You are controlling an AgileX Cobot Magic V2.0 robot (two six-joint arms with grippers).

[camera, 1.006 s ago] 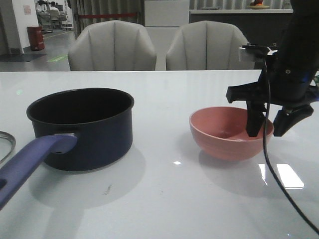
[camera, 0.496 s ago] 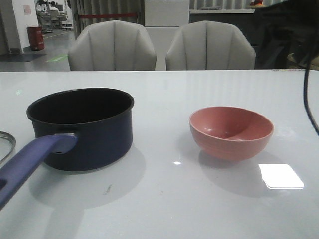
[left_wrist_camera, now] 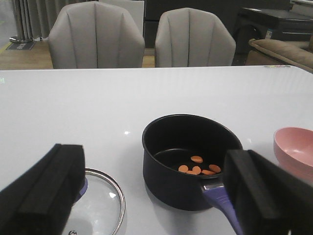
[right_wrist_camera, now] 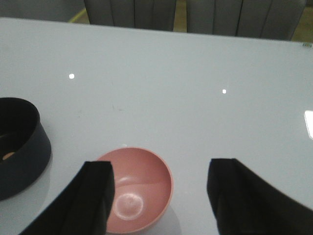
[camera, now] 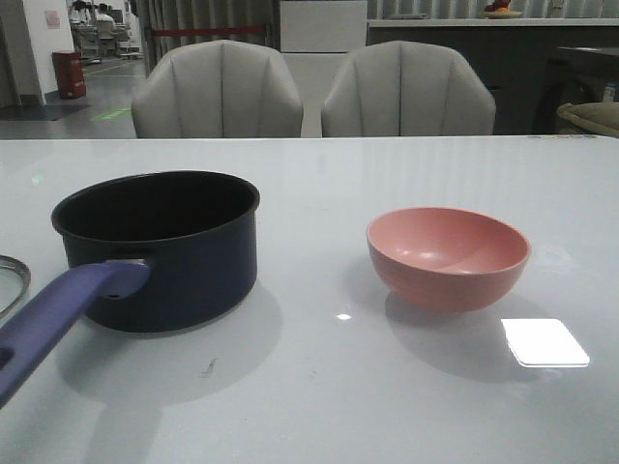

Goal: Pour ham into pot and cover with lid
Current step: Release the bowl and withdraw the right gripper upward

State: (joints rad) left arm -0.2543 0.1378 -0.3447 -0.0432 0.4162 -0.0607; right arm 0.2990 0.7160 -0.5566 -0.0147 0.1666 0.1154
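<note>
The navy pot (camera: 160, 246) stands on the table's left, its purple-blue handle (camera: 58, 314) pointing toward the front edge. In the left wrist view the pot (left_wrist_camera: 190, 161) holds several orange ham slices (left_wrist_camera: 198, 169). The glass lid (left_wrist_camera: 100, 203) lies flat on the table left of the pot; only its rim (camera: 8, 280) shows in the front view. The pink bowl (camera: 448, 256) stands empty on the right and shows in the right wrist view (right_wrist_camera: 137, 188). My left gripper (left_wrist_camera: 156, 196) is open, held back from the pot and lid. My right gripper (right_wrist_camera: 159, 200) is part open, held back from the bowl. Neither shows in the front view.
Two grey chairs (camera: 218, 92) stand behind the table's far edge. A bright light reflection (camera: 545, 341) lies on the white table right of the bowl.
My right arm has drawn up and back from the pink bowl and left the front view. The bowl and pot have not moved.
</note>
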